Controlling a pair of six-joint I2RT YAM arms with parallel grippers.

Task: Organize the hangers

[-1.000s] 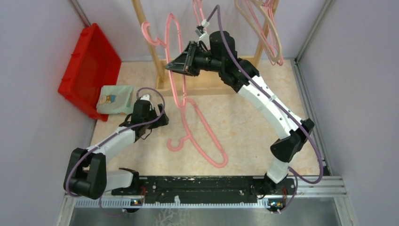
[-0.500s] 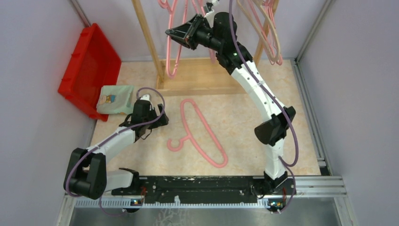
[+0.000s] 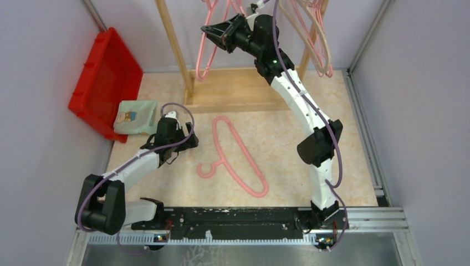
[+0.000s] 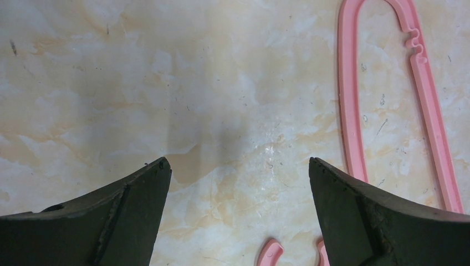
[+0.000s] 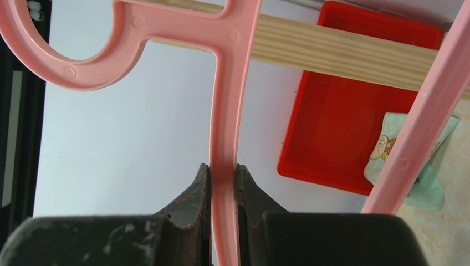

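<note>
Our right gripper (image 5: pixel 221 176) pinching a pink hanger (image 5: pixel 228 94) by the wooden rail (image 5: pixel 343 52), our left gripper (image 4: pixel 238 166) spread, second hanger (image 4: pixel 348 100) beside it

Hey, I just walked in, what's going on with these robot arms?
Two arms are sorting clothes hangers. The right gripper is shut on a pink hanger, holding it up by the wooden rack; whether its hook is over the rail is unclear. The left gripper hangs open low over the table, beside a second pink hanger lying flat there, untouched.
</note>
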